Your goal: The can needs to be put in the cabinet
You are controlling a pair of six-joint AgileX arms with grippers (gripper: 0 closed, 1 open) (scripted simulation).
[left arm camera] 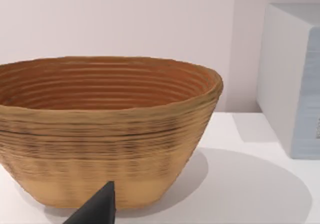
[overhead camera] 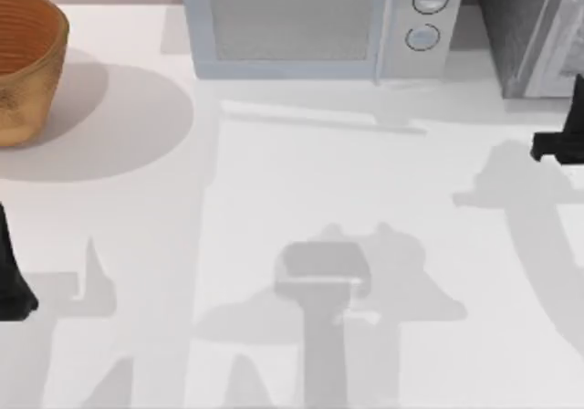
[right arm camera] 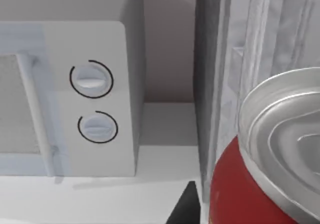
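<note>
The red can [right arm camera: 240,194] with its silver top fills the near corner of the right wrist view. It sits in my right gripper [overhead camera: 553,146], and one dark fingertip [right arm camera: 187,206] shows beside it. That gripper is at the table's right edge, just in front of the grey speckled cabinet [overhead camera: 525,35], whose light grey framed panel [right arm camera: 250,59] rises right behind the can. My left gripper [overhead camera: 14,286] is parked at the table's left edge; one dark fingertip [left arm camera: 100,206] shows in its wrist view.
A pale microwave [overhead camera: 310,26] with two round knobs [right arm camera: 92,101] stands at the back centre, left of the cabinet with a narrow gap between them. A woven brown basket [overhead camera: 27,62] sits at the back left, close in front of the left wrist camera [left arm camera: 100,129].
</note>
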